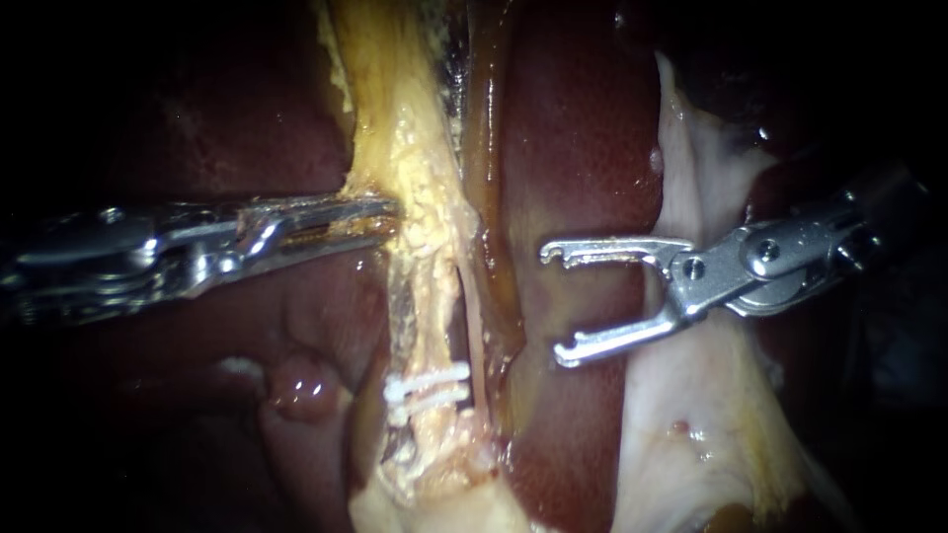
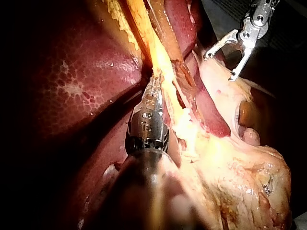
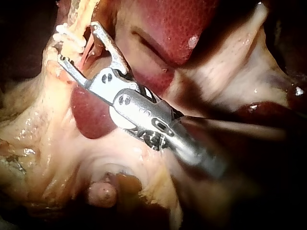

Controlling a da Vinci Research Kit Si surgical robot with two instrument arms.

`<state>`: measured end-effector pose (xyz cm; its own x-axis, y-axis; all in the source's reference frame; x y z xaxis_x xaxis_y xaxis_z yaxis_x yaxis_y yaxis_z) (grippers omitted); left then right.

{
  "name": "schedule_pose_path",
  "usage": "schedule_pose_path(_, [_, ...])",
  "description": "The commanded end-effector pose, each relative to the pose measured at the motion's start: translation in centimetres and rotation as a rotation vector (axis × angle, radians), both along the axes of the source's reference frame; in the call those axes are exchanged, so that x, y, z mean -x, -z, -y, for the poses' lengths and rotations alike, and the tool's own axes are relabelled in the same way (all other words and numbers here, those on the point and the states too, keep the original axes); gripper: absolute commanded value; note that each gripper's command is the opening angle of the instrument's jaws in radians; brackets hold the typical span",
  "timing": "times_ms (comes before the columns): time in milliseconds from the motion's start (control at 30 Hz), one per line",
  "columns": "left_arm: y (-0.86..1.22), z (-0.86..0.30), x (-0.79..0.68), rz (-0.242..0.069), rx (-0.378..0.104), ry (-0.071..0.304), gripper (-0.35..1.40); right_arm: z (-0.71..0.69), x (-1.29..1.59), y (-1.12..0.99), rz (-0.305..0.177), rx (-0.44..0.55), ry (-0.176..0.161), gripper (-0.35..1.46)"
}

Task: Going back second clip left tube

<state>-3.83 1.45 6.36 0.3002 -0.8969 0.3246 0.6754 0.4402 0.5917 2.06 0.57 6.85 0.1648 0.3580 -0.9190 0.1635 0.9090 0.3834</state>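
Observation:
A yellowish strand of tissue (image 1: 415,168) runs down the middle of the endoscope view and carries a tube (image 1: 427,296). Two white clips (image 1: 427,387) sit side by side across the tube low down. My left instrument (image 1: 380,212) is shut on the strand's edge, well above the clips. My right instrument (image 1: 553,301) hangs over the liver (image 1: 583,148), to the right of the tube, with its jaws wide open and nothing between them. In the right wrist view its open jaws (image 3: 79,43) stand close to the clips (image 3: 69,40). The left wrist view shows my left instrument's tip (image 2: 154,85) buried in yellow tissue.
Pale whitish tissue (image 1: 691,395) lies under my right instrument's shaft. Dark red liver (image 1: 247,128) lies to the left behind my left instrument. A small rounded reddish lump (image 1: 301,385) sits left of the clips.

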Motion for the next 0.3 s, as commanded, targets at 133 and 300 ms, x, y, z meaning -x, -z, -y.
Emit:
schedule_pose_path(133, [0.0, 0.0, 0.0, 0.0, 0.0, 0.0, -0.35, -0.01, 0.0, 0.02, 0.0, -0.001, 0.0, 0.6])
schedule_pose_path(300, [0.01, 0.0, 0.0, 0.0, -0.001, 0.0, -0.35, -0.01, 0.01, 0.02, -0.001, -0.001, 0.0, 0.6])
